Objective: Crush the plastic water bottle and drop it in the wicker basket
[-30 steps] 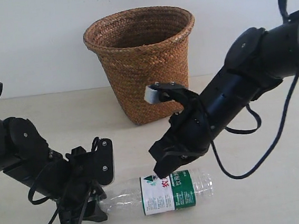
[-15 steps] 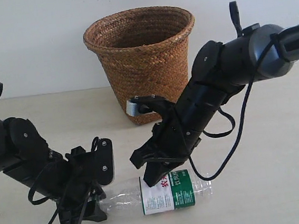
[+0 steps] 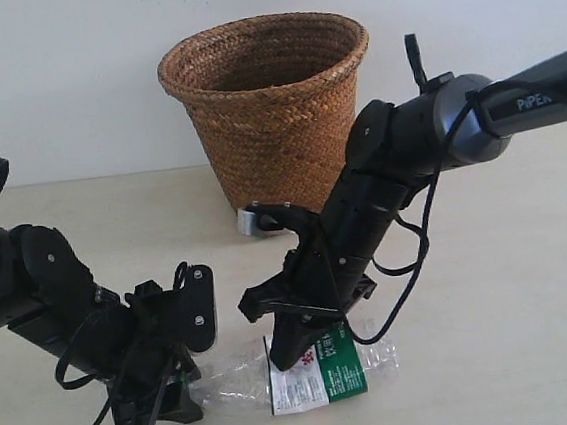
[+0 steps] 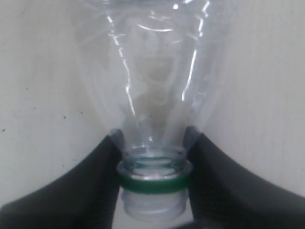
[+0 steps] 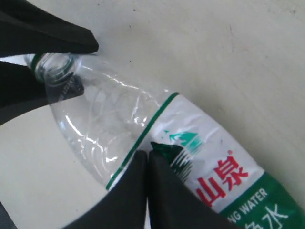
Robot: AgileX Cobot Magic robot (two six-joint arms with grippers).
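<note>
Exterior view: the plastic water bottle (image 3: 324, 371) lies sideways on the worktop (image 3: 506, 332) near the wicker basket (image 3: 277, 143). The left gripper (image 4: 153, 151) clamps its neck, and the closed right gripper (image 5: 147, 160) dents its label.

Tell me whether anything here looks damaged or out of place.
The plastic water bottle lies on its side, its label crumpled and dented where the right gripper presses in with closed tips. The left gripper clamps its neck. The wicker basket stands upright, nothing odd.
</note>
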